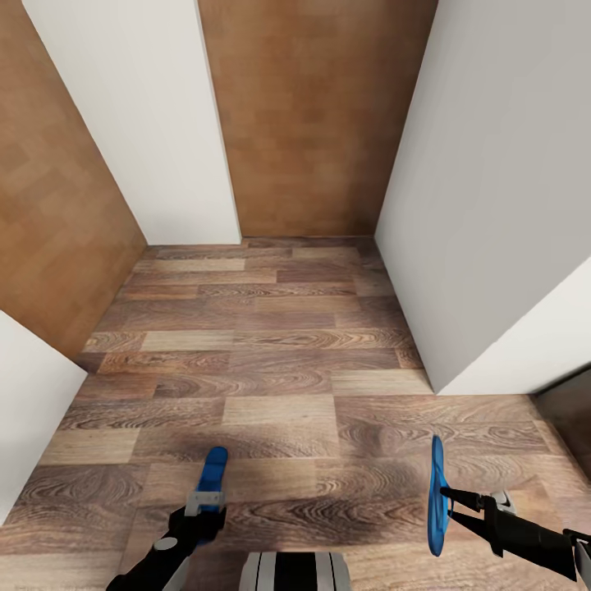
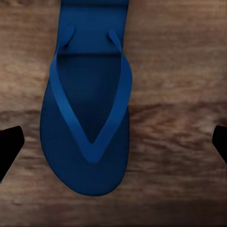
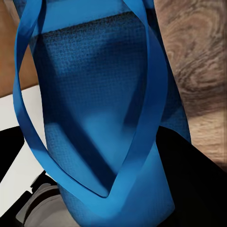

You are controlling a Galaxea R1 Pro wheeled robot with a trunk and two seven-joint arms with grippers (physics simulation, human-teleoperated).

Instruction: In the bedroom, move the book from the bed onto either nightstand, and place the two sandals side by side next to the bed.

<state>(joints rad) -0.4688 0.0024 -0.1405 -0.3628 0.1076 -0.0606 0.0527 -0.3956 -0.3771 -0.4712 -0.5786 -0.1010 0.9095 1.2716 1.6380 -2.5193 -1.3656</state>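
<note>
— What is at the grippers?

— Two bright blue flip-flops. One sandal (image 1: 212,472) is between the open fingers of the left gripper (image 1: 205,502) low over the wooden floor (image 1: 271,361); it is seen nearly end-on from the head view. The other sandal (image 1: 437,497) is pinched by the right gripper (image 1: 456,498) and is turned on edge, so only its thin side is seen from above.

— How are they made?

— Each is a flat sole with a fine textured surface and two thin straps meeting in a V at the toe. In the left wrist view the first sandal (image 2: 87,113) is seen from above, its heel end cut off, straps up, the floor beneath it. In the right wrist view the second sandal (image 3: 101,118) is seen very close, its straps standing off the sole.

— Any writing or brand?

— None can be read on either sole.

— And the fingers?

— The right pair is closed on its sandal; the left pair is wide open around the other. White walls (image 1: 164,123) and brown panels (image 1: 316,115) are seen ahead.
</note>
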